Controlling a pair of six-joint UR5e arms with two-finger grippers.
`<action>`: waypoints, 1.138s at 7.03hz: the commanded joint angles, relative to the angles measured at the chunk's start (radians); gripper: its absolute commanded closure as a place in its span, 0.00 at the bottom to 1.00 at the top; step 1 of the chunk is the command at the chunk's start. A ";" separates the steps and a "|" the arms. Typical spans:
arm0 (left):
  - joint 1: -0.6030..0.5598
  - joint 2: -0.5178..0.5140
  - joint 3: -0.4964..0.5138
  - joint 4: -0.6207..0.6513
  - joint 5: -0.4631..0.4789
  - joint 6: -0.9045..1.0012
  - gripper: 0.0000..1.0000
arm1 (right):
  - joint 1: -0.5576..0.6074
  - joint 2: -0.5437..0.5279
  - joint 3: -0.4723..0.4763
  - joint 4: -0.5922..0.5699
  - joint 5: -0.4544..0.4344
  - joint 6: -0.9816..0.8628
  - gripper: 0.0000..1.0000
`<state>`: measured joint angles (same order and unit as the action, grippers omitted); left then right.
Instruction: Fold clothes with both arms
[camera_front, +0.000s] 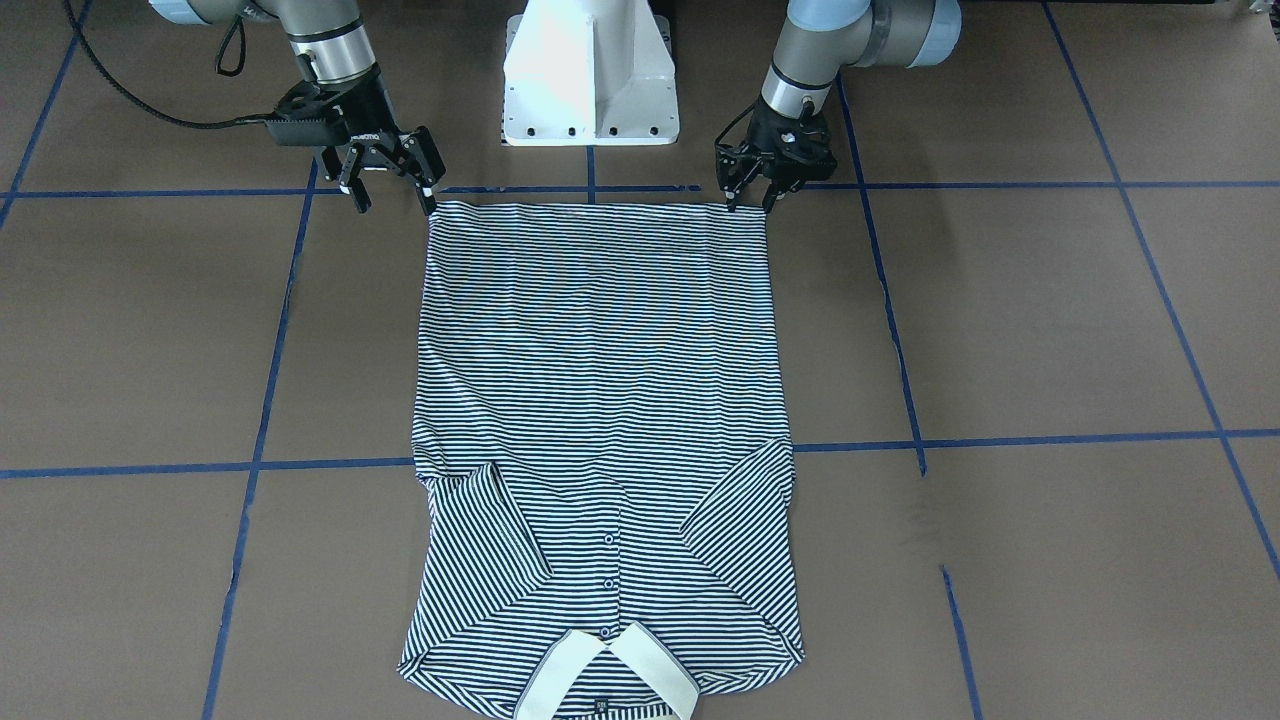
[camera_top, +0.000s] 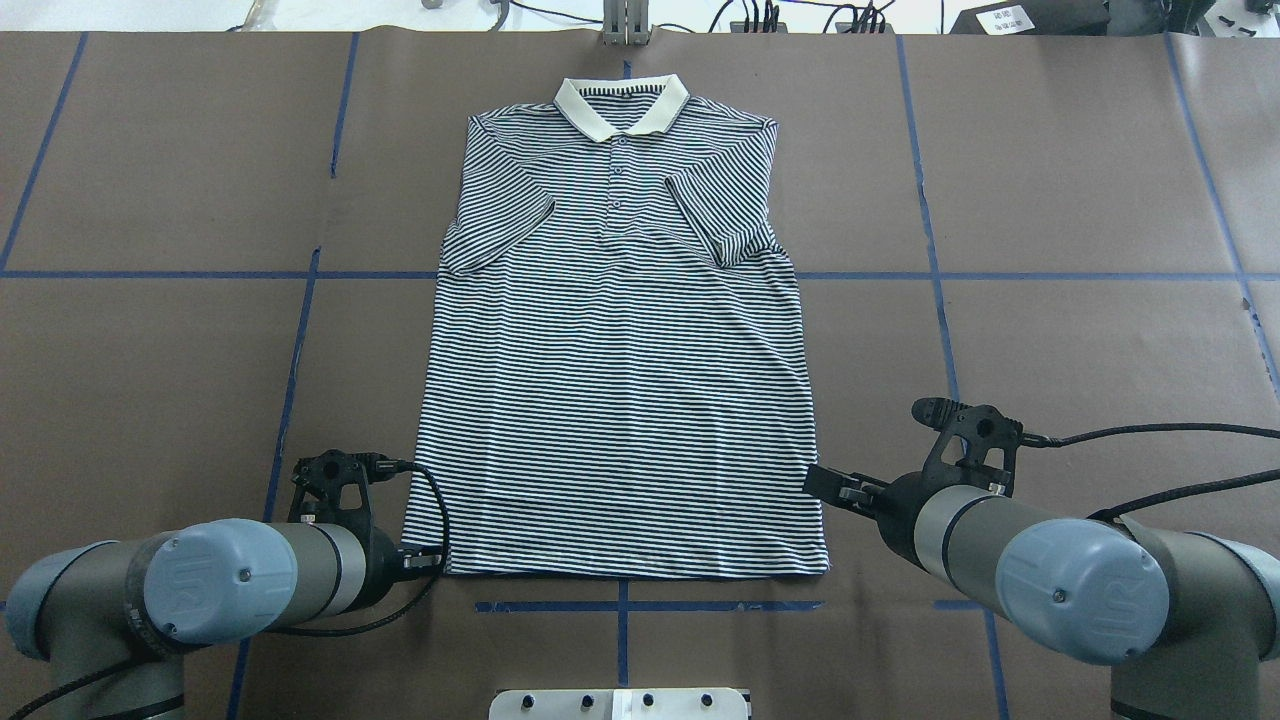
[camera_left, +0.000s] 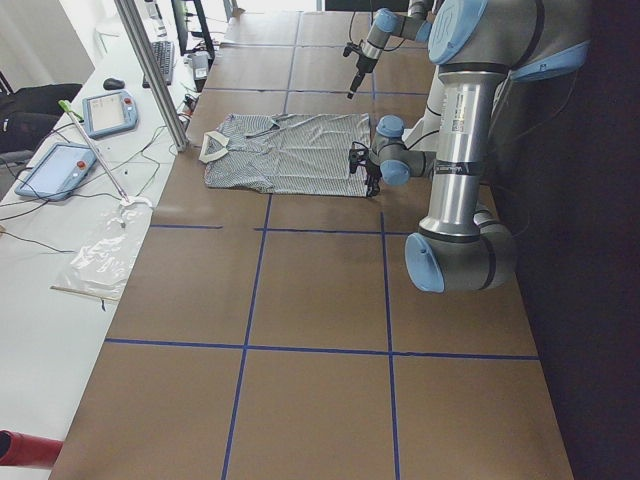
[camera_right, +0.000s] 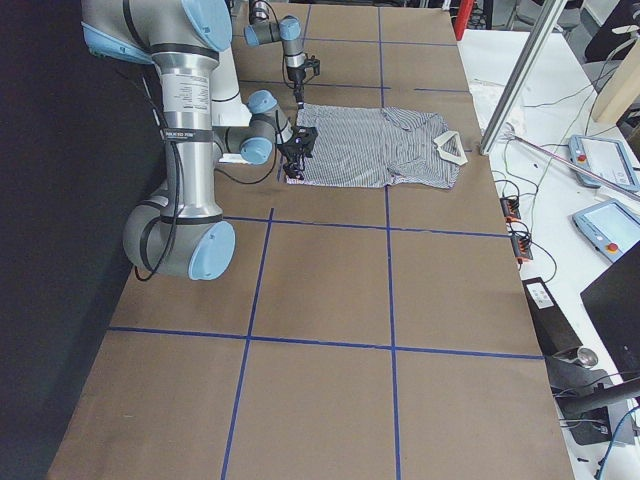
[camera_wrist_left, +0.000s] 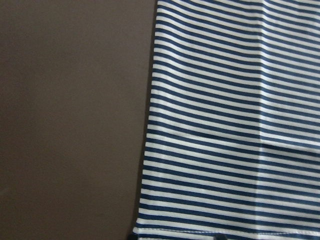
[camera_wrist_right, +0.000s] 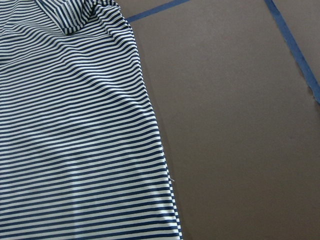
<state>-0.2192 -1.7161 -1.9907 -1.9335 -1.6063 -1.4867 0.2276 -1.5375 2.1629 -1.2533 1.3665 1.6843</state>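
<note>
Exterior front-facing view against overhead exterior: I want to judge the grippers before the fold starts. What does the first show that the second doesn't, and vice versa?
Only the front-facing view: the right gripper and the left gripper seen clearly, both with fingers spread open, each at a corner of the hem.
Only the overhead view: the cables beyond the far edge of the table; here the wrists largely hide the fingers.
Both: the polo shirt lying flat, front up, sleeves folded inward, collar at the end away from the robot.
</note>
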 joint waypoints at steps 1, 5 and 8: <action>0.000 0.016 -0.003 0.001 0.000 0.002 0.42 | -0.001 0.000 -0.002 0.000 -0.001 0.000 0.02; 0.003 0.006 -0.005 0.001 -0.001 -0.001 0.64 | -0.001 0.000 -0.002 0.000 -0.001 0.000 0.01; 0.003 0.004 -0.002 0.001 -0.004 -0.001 0.73 | -0.001 0.000 -0.002 0.000 -0.001 0.000 0.01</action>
<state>-0.2163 -1.7114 -1.9949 -1.9328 -1.6095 -1.4879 0.2271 -1.5371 2.1614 -1.2533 1.3653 1.6843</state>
